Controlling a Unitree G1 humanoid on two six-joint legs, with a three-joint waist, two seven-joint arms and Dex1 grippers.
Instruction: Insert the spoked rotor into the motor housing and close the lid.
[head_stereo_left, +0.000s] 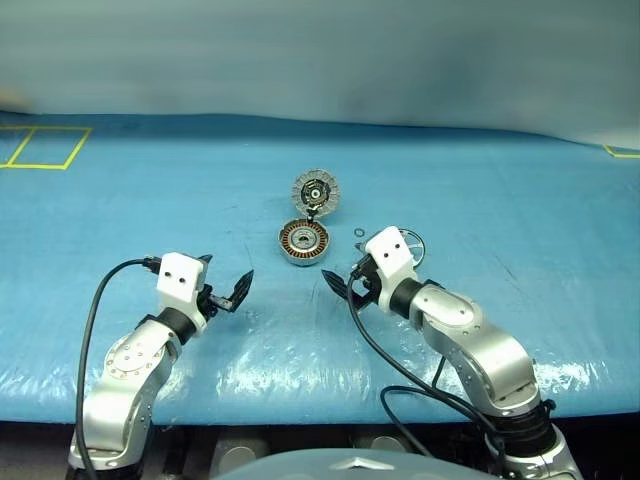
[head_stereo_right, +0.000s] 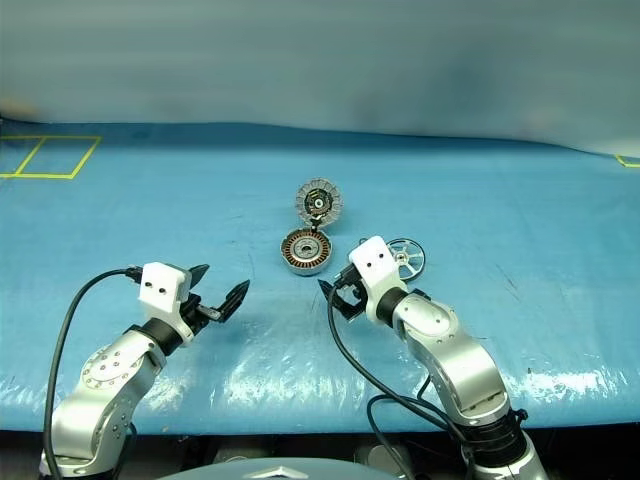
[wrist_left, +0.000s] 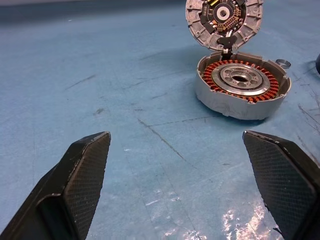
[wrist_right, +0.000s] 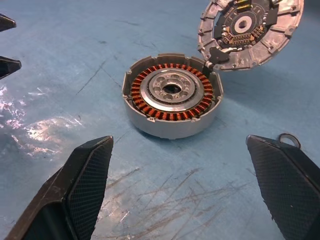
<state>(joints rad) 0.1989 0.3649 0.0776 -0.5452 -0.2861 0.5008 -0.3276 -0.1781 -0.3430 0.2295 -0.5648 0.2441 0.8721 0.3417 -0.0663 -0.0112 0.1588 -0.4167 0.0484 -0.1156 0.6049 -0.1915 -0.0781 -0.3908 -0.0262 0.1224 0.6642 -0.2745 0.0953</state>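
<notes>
The motor housing (head_stereo_right: 306, 251) sits near the middle of the frame on the blue table (head_stereo_right: 520, 180), its lid (head_stereo_right: 318, 202) hinged open and tilted up just behind it. The spoked rotor (head_stereo_right: 405, 257) lies just right of the housing, beside the right gripper (head_stereo_right: 338, 290). That gripper and the left gripper (head_stereo_right: 217, 290), lower left, both stand spread wide, holding nothing.
</notes>
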